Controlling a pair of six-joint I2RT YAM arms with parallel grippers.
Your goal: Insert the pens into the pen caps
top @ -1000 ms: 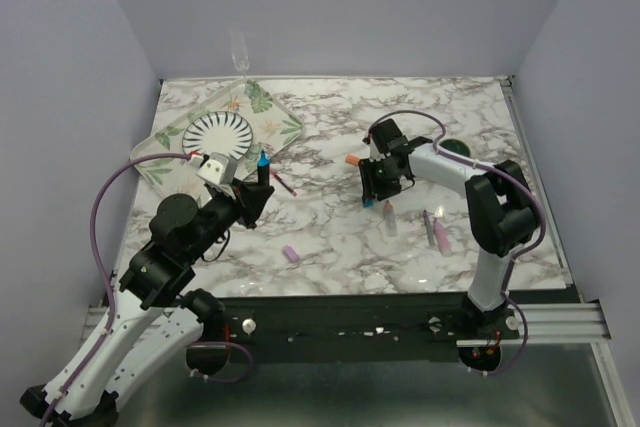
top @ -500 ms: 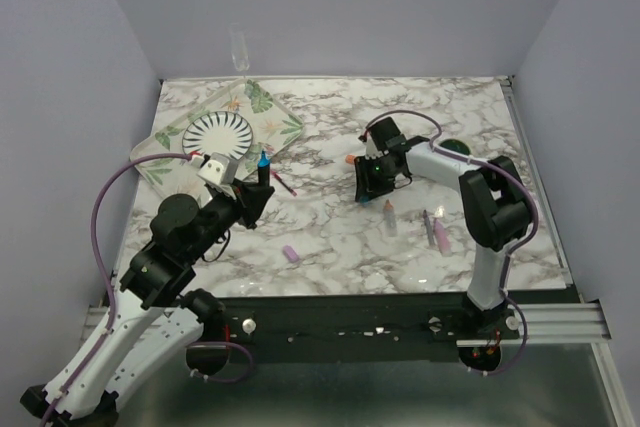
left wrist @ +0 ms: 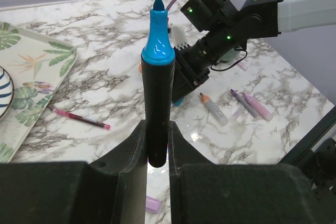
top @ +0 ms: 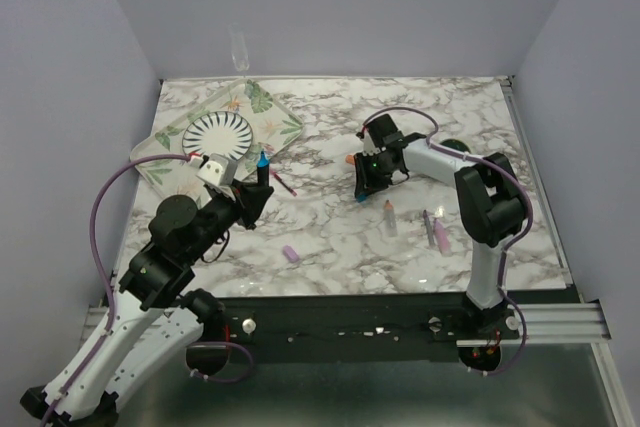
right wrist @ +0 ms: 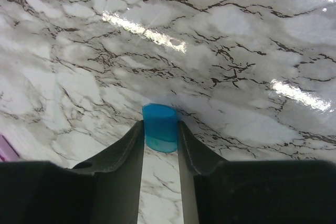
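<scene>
Pen (left wrist: 156, 93), black with blue tip, stands upright in the left gripper (left wrist: 156, 148), whose jaws pinch its lower body, tip up to receive a cap. Blue cap (right wrist: 160, 128) is pinched in the right gripper (right wrist: 160, 139) low over the table (right wrist: 252, 51), well apart from the pen; capping not yet done

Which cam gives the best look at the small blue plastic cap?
Right wrist: the small blue plastic cap sits centre frame, unobstructed, pinched by the right gripper. Top external shows only a blue sliver under that gripper; left wrist shows a small patch, mostly hidden by it.
</scene>
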